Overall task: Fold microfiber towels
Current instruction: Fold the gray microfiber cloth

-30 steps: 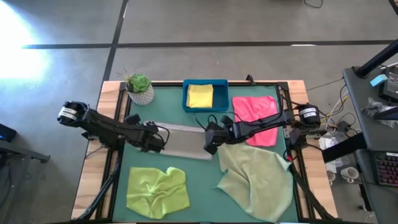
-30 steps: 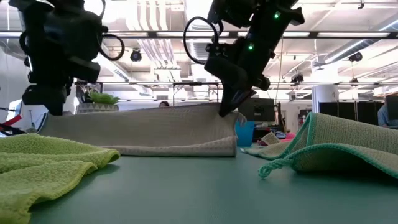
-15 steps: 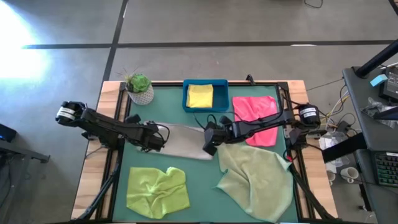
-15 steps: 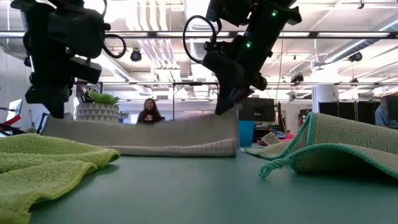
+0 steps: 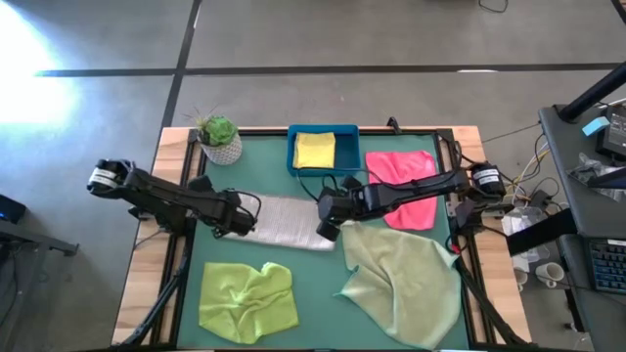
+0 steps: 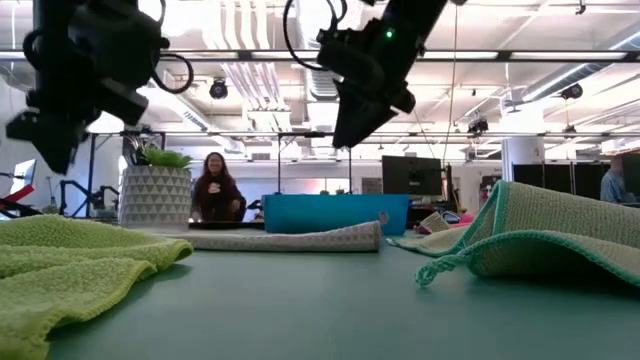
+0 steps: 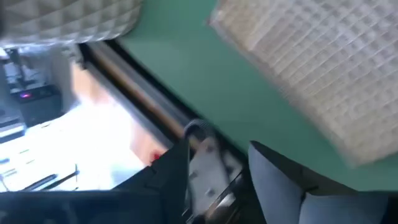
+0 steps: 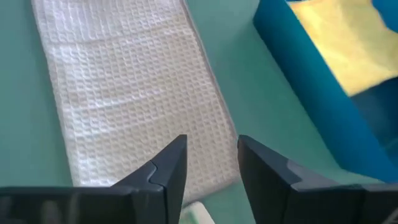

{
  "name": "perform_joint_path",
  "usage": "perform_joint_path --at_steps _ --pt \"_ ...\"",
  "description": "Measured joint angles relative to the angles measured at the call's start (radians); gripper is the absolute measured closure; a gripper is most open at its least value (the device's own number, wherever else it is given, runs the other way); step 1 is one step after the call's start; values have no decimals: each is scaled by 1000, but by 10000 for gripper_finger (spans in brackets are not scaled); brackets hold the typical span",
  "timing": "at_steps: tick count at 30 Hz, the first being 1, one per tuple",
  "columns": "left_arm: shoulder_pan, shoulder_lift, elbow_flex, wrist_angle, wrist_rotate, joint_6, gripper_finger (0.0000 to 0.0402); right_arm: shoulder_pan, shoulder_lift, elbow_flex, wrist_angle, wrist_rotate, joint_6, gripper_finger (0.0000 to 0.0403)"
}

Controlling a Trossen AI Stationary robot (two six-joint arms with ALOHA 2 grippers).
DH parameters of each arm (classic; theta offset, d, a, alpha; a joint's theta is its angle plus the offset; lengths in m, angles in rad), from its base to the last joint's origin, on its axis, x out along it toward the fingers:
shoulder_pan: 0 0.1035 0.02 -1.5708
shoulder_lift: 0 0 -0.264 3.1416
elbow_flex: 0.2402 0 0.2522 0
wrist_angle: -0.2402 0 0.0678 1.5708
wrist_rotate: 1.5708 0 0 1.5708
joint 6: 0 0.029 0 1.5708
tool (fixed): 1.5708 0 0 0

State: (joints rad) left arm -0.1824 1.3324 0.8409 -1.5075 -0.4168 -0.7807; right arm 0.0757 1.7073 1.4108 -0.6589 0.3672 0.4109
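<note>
A light grey towel lies flat as a folded strip in the middle of the green mat, shown close up in the right wrist view and the left wrist view. My left gripper hovers open over its left end, and my right gripper hovers open over its right end; neither touches it. In the low view both the left gripper and the right gripper stand well above the cloth. A yellow towel lies in the blue tray.
A pink towel lies flat at the far right. A crumpled lime green towel lies near left and a larger sage green one near right. A potted plant stands at the far left corner. A person shows beyond the table.
Both grippers have opened, let go of the grey towel's raised edge and gone up. The edge, held up like a wall between them, has dropped, and the towel now lies flat on the mat.
</note>
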Motion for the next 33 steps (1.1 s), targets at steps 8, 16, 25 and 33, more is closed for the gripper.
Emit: perform_joint_path --at_steps 8,16,25,33 --pt "-20 -120 49 152 35 -31 242 3 -20 44 -155 0 -14 293" --pt "-36 -243 -80 610 55 -25 245 46 -37 0 -203 -30 -11 322" --pt "-36 -219 -194 795 57 -24 357 75 -37 -69 -188 -63 61 373" --pt "-13 -140 -248 825 56 -14 398 75 -37 -90 -188 -62 61 394"
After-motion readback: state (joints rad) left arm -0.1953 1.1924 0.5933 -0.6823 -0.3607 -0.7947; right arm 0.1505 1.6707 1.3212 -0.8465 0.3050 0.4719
